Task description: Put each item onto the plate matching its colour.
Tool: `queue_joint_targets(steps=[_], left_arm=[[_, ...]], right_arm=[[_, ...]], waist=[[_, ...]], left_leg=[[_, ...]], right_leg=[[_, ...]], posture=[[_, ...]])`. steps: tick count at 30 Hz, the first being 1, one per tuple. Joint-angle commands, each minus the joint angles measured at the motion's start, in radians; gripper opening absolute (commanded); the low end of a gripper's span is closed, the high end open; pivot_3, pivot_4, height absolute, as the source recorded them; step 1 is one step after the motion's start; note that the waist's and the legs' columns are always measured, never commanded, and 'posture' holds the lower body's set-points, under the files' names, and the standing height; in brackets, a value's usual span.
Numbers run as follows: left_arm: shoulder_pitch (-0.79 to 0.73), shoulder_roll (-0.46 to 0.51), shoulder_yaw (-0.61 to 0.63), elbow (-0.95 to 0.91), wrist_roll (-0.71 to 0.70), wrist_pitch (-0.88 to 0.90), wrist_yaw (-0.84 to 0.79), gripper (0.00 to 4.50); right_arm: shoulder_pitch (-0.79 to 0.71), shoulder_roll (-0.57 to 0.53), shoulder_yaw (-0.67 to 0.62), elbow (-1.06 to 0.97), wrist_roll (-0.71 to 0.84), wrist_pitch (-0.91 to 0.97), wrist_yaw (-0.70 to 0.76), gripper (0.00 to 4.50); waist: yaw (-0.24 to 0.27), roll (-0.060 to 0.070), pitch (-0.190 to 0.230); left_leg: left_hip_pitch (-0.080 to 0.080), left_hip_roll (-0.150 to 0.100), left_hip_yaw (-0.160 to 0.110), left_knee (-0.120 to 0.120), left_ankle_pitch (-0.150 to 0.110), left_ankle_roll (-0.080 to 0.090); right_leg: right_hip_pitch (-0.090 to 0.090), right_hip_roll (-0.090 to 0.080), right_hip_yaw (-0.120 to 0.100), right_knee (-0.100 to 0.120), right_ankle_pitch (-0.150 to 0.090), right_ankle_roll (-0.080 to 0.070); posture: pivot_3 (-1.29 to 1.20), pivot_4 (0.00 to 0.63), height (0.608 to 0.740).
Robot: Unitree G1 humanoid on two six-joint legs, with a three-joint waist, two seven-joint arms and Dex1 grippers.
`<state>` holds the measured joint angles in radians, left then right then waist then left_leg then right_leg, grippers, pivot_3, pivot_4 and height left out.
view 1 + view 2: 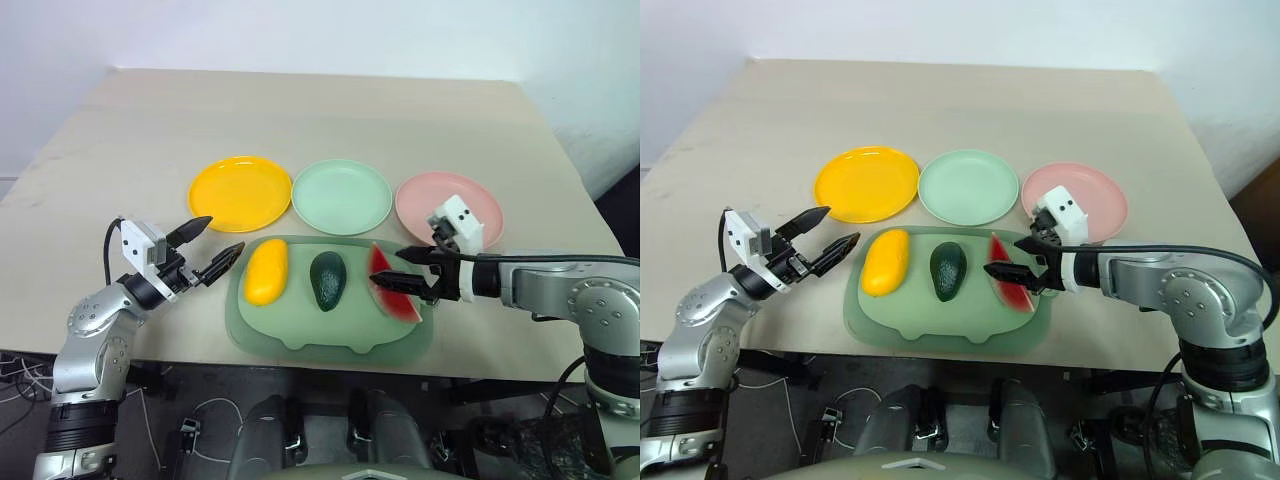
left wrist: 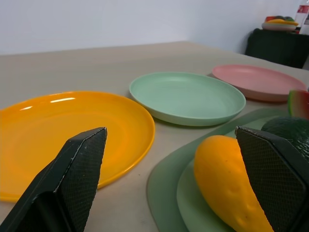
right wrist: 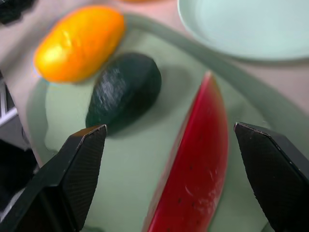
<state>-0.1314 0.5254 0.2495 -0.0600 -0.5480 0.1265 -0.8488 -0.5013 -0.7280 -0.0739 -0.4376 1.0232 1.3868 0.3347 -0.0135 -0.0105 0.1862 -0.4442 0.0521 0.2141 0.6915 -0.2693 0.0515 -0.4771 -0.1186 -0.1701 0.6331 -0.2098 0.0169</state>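
While wide open, right tool [image 1: 400, 270] straddles watermelon [image 1: 392, 292].

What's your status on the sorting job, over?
Both end effectors open, left beside the mango, right over the watermelon wedge. All three foods on the tray, plates bare. Nothing in the way.

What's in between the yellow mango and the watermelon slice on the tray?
The dark green avocado lies between the mango and the watermelon wedge, seen from the head cameras.
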Motion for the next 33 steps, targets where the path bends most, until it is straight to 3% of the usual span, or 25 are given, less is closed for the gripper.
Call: queue_joint_targets(steps=[1, 14, 17, 22, 26, 33], left_arm=[[-0.005, 0.011, 0.018, -0.025, 0.002, -0.016, -0.002, 4.47], [-0.009, 0.015, 0.023, -0.04, -0.01, -0.005, 0.011, 4.47], [-0.011, 0.018, 0.018, -0.039, -0.011, -0.004, 0.006, 4.5], [-0.008, 0.019, 0.019, -0.036, -0.009, -0.008, 0.0, 4.5], [-0.009, 0.018, 0.017, -0.031, -0.007, -0.009, -0.002, 4.5], [0.0, 0.017, 0.02, -0.025, -0.006, -0.013, -0.004, 4.5]], right_arm=[[-0.052, 0.016, 0.038, 0.02, -0.029, 0.054, -0.019, 4.5], [-0.116, -0.009, 0.231, 0.078, -0.202, 0.063, 0.058, 4.5], [-0.114, -0.02, 0.279, 0.082, -0.258, 0.042, 0.071, 3.84], [-0.114, -0.035, 0.302, 0.064, -0.306, 0.009, 0.112, 2.23], [-0.114, -0.064, 0.304, 0.03, -0.318, -0.015, 0.165, 2.17], [-0.188, -0.095, 0.165, -0.006, -0.276, -0.09, 0.284, 2.17]], waist=[[-0.001, 0.0, 0.0], [-0.001, 0.0, 0.0], [-0.001, 0.0, 0.0], [-0.001, 0.0, 0.0], [0.0, 0.0, 0.0], [0.0, 0.0, 0.0]], left_leg=[[0.0, 0.0, 0.0, 0.0, 0.0, 0.0], [0.0, 0.0, 0.001, 0.0, 0.0, 0.0], [0.0, 0.0, 0.001, 0.0, 0.0, 0.0], [0.0, 0.0, 0.001, 0.0, 0.0, 0.0], [0.0, 0.0, 0.001, -0.001, 0.0, 0.0], [-0.001, 0.0, 0.001, -0.002, 0.0, 0.0]], right_leg=[[0.0, 0.0, 0.0, 0.0, 0.0, 0.0], [-0.001, 0.0, 0.0, 0.0, 0.001, 0.002], [-0.001, 0.0, 0.0, 0.0, 0.001, 0.002], [-0.001, 0.0, 0.0, 0.0, 0.001, 0.001], [-0.001, 0.0, 0.0, 0.0, 0.001, 0.001], [-0.002, 0.0, 0.0, -0.001, 0.001, 0.002]], posture=[[0.0, 0.15, 0.696], [0.0, 0.15, 0.696], [0.0, 0.15, 0.696], [0.0, 0.15, 0.696], [0.0, 0.15, 0.696], [0.0, 0.15, 0.696]])
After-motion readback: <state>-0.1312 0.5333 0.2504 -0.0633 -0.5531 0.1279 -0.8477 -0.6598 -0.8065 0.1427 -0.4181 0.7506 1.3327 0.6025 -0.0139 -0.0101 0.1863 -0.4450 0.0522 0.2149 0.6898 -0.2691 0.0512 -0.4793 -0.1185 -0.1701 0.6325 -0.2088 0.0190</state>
